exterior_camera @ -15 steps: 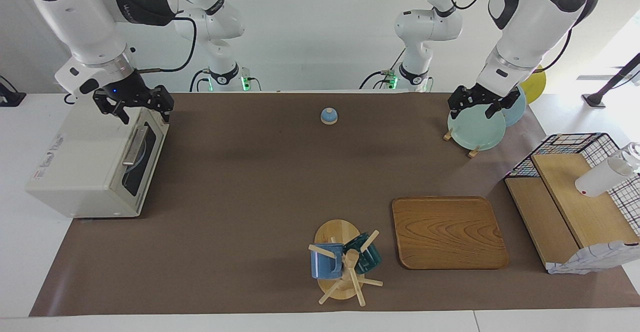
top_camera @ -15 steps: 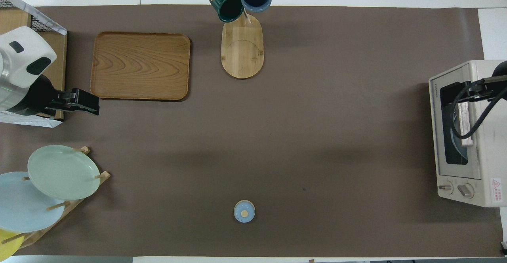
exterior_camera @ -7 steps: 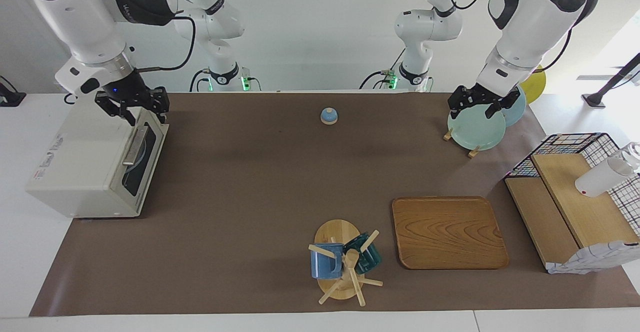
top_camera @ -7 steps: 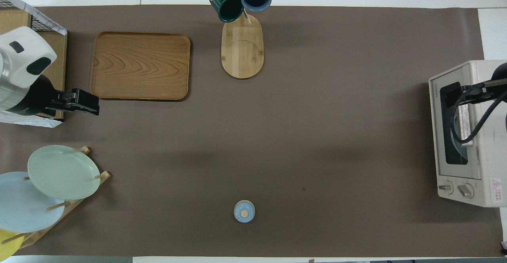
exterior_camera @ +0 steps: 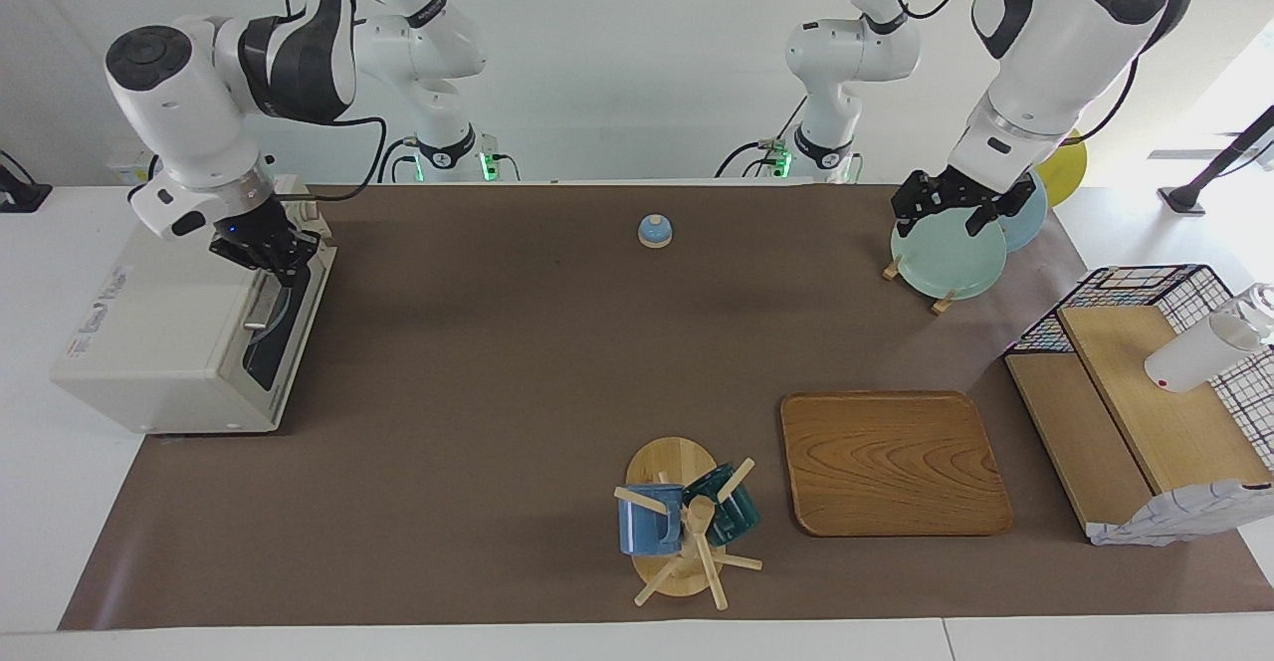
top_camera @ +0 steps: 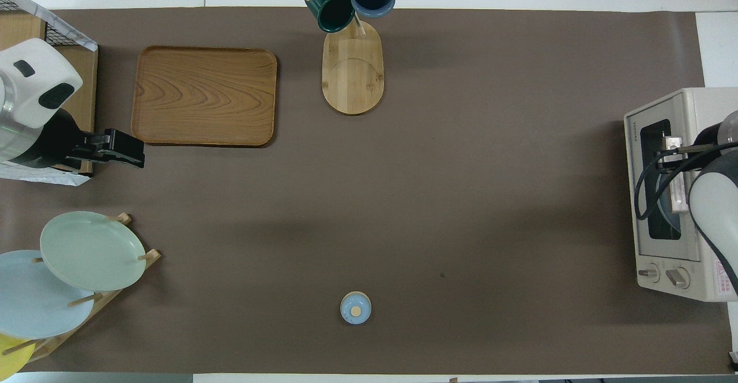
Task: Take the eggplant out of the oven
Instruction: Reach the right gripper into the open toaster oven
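**Right gripper down and closed beside oven door handle**

Since a second ago the right gripper (exterior_camera: 277, 253) dropped from above the oven's top edge to the handle (exterior_camera: 261, 305) and shut its fingers beside the bar's upper end; earlier its jaws were spread. Right arm also swung lower over the oven (exterior_camera: 169, 328).

Oven sits at the right arm's end of the table, door closed, dark glass facing the table centre. Eggplant not visible; through the glass only a pale blue curved shape shows, can't tell more.

Left gripper (exterior_camera: 960, 205) hasn't shifted: jaws wide, empty, hovering between the wooden tray and the plate rack at the left arm's end. That arm is waiting.

Elsewhere: small blue bell (exterior_camera: 655, 231) near the robots mid-table, wooden tray (exterior_camera: 893, 462) and mug stand (exterior_camera: 677, 522) farther out, wire basket (exterior_camera: 1145, 293) at the left arm's end.
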### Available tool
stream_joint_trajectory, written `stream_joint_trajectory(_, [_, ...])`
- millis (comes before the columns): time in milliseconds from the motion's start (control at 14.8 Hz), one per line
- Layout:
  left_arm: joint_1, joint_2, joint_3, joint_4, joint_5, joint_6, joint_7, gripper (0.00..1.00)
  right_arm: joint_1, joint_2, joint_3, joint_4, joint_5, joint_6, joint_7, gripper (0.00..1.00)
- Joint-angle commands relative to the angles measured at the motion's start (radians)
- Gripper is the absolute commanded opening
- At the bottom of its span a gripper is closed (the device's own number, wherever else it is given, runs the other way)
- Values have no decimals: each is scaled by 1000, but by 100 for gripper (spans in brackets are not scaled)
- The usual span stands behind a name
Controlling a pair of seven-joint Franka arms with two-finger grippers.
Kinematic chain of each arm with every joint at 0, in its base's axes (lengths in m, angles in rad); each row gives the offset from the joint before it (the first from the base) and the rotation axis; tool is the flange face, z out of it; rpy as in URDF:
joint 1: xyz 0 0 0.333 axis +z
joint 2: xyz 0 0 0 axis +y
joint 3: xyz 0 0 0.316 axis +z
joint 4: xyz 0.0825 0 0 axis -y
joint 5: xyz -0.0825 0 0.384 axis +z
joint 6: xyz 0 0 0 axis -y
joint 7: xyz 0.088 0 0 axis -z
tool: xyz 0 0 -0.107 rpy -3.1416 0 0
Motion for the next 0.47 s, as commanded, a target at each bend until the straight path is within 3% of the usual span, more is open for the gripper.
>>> stream_joint_trajectory(0, [15, -2, -9, 10, -6, -13, 9, 100, -16, -21, 10, -59, -50, 35, 21, 0])
stream_joint_trajectory(406, [15, -1, -9, 10, -6, -14, 9, 100, -26, -19, 11, -62, -123, 43, 15, 0])
